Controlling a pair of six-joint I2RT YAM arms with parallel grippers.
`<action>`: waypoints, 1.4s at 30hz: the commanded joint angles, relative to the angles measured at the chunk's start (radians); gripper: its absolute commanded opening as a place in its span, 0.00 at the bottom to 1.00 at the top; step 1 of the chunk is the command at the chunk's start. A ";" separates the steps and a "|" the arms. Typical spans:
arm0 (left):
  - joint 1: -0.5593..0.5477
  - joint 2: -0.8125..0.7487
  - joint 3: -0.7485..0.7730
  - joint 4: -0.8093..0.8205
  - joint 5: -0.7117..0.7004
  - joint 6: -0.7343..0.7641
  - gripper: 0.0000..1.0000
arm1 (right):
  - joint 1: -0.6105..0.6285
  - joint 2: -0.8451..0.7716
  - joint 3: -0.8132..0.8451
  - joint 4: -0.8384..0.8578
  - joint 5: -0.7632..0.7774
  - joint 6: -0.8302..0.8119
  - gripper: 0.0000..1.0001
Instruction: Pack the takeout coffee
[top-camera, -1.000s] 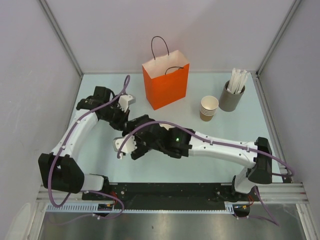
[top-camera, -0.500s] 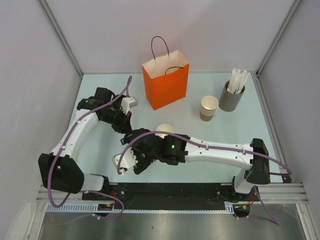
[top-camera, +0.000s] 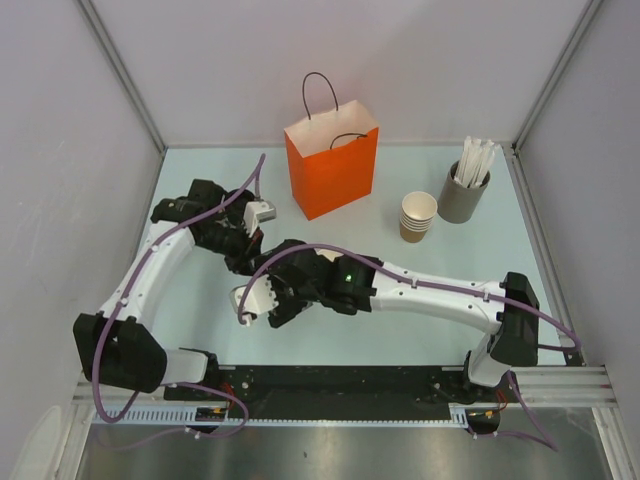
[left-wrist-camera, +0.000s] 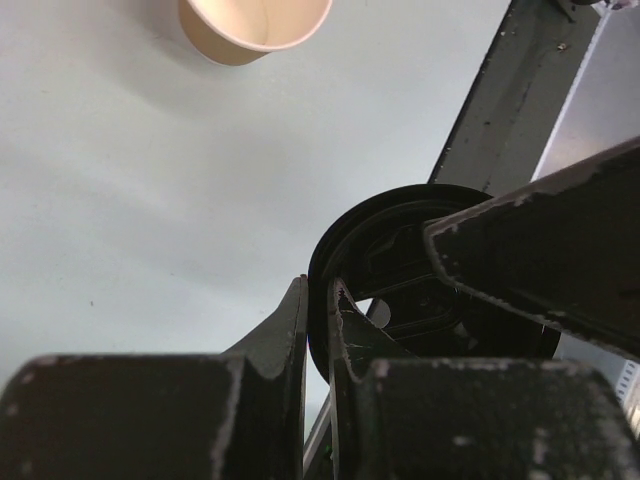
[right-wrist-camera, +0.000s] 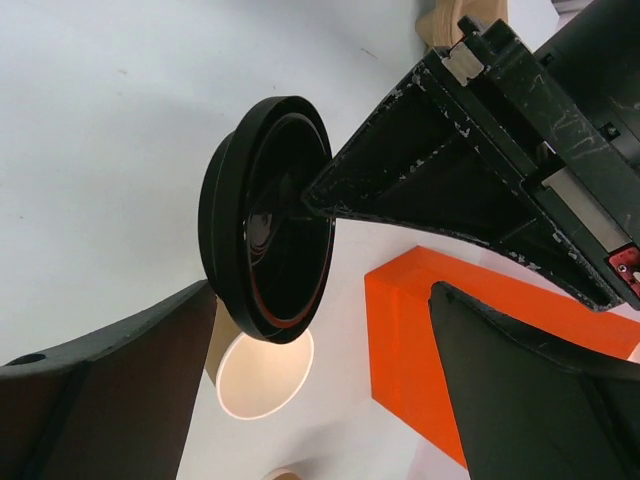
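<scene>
left gripper (left-wrist-camera: 318, 300) pinches the lid (left-wrist-camera: 385, 235) on edge inside the wide-open, empty right gripper (right-wrist-camera: 320, 298), likely for a handover.

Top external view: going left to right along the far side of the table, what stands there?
orange bag → stack of cups → grey holder of white sticks

bag: orange paper bag (top-camera: 332, 172), upright, mouth open, two dark cord handles, near the worktop's far edge about midway along it | cups: stack of tan paper cups (top-camera: 418, 217), right of the bag, apart from it | holder: grey cylinder (top-camera: 463, 195), just beside the stack toward the far right corner, white sticks (top-camera: 476, 160) standing in it | worktop (top-camera: 470, 262): pale blue-green
</scene>
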 joint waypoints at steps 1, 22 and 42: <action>-0.006 -0.031 0.029 -0.039 0.101 0.066 0.09 | -0.006 -0.014 0.013 0.033 -0.054 0.013 0.92; -0.006 -0.034 0.015 -0.061 0.182 0.089 0.18 | -0.020 -0.009 0.053 -0.025 -0.163 0.057 0.35; 0.056 -0.257 -0.006 0.430 -0.042 -0.054 0.99 | -0.121 -0.140 0.053 -0.179 -0.429 0.183 0.22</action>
